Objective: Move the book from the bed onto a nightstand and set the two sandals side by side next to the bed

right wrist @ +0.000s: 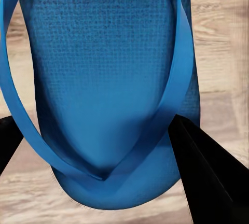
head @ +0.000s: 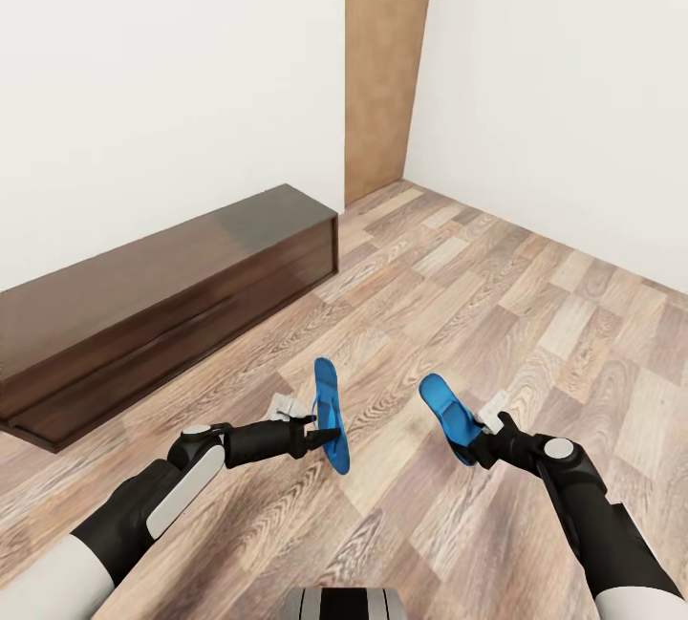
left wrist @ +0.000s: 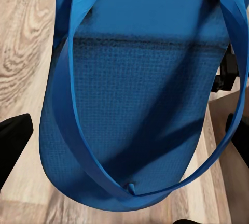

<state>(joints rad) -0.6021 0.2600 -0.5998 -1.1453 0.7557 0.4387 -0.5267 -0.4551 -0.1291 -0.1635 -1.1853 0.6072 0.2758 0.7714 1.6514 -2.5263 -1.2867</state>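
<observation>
We observe the left gripper clamped on one blue sandal, its fingers closed on it above the wood-plank floor. The right gripper grips the other sandal likewise; a dark bench-like unit stands along the wall.

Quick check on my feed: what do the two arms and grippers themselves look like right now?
Both arms are matte black with pale grey-white shell panels on the forearm and upper segments. Each wrist has a round light-grey joint cap. The left gripper and right gripper have black fingers, with a small pale grey block mounted near each. No loose cables visible.
</observation>
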